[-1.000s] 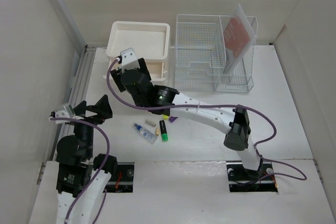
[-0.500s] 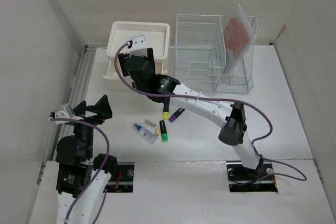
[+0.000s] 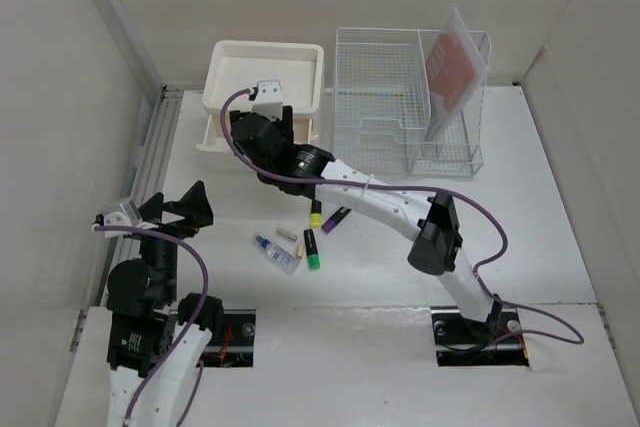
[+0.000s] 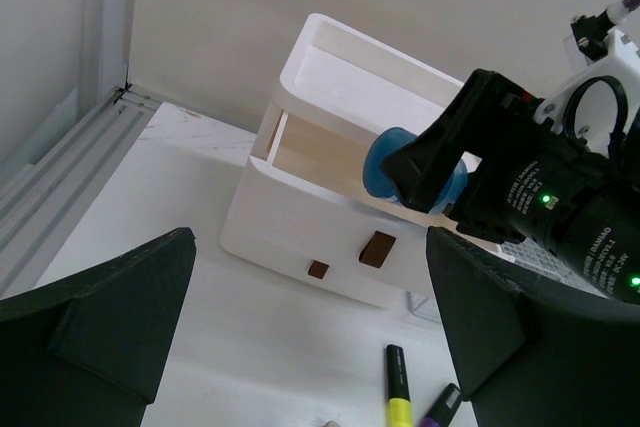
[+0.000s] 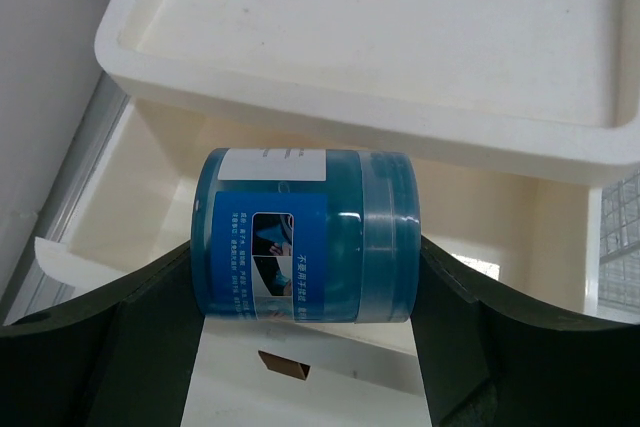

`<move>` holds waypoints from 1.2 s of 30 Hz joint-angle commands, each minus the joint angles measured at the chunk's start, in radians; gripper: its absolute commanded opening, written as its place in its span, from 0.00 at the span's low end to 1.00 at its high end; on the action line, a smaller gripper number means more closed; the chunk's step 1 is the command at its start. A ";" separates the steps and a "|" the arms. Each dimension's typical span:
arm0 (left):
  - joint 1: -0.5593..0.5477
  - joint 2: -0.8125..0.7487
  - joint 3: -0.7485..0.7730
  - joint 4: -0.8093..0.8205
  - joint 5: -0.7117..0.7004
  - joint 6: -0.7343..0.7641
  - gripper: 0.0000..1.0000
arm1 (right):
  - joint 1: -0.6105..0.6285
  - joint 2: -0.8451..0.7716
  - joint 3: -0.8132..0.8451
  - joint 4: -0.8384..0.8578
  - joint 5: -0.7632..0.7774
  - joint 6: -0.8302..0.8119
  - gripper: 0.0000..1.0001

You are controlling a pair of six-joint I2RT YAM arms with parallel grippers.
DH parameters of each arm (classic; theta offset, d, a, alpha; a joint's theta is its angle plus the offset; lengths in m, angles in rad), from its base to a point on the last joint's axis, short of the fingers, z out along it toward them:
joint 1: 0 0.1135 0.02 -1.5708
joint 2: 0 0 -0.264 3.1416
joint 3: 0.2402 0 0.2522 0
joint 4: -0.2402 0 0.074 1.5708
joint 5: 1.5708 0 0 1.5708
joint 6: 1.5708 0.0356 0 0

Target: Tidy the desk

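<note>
From overhead, the right arm's wrist hides what it carries. Its own camera shows the right end effector [image 5: 305, 287] closed from both sides on a blue jar [image 5: 305, 235]. The jar lies on its side with a printed label facing up. It hangs over the pulled-out drawer [image 5: 130, 187] of the cream drawer box [image 5: 350, 37], just below the box's tray top. The left wrist camera shows the same jar from the front, a blue patch between dark fingers, level with the drawer opening.

Only the overhead view takes in the whole desk [image 3: 540, 237]. It is a broad white surface with a grey rail [image 3: 150, 162] along its left edge. The drawer box and a wire rack [image 3: 375, 97] stand at the far side. Near the middle lie a yellow-tipped marker [image 3: 315, 215], a purple one [image 3: 336, 219], a green highlighter [image 3: 312, 249] and a small bottle [image 3: 276, 253].

The right arm reaches from its base at the near right diagonally across to the far left, bent at the elbow. The left arm is folded up over its base, and the left end effector [image 3: 185, 205] is spread wide, holding nothing, above the desk's left side.
</note>
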 commanded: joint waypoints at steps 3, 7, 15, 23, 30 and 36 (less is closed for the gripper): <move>-0.006 -0.016 0.001 0.031 -0.011 -0.006 1.00 | -0.009 0.015 0.065 0.009 0.043 0.067 0.00; -0.006 -0.016 0.001 0.031 -0.011 -0.006 1.00 | -0.009 0.024 0.074 0.009 0.064 0.067 0.00; -0.006 -0.016 0.001 0.031 -0.011 -0.006 1.00 | -0.009 0.024 0.074 0.009 0.064 0.067 0.04; -0.006 -0.016 0.001 0.031 -0.020 -0.006 1.00 | -0.009 0.024 0.065 0.000 0.046 0.067 0.19; -0.006 -0.016 0.001 0.031 -0.020 -0.006 1.00 | -0.009 0.024 0.056 0.000 0.037 0.067 0.37; -0.006 -0.016 0.001 0.031 -0.020 -0.006 1.00 | -0.009 0.024 0.056 0.000 0.026 0.067 0.62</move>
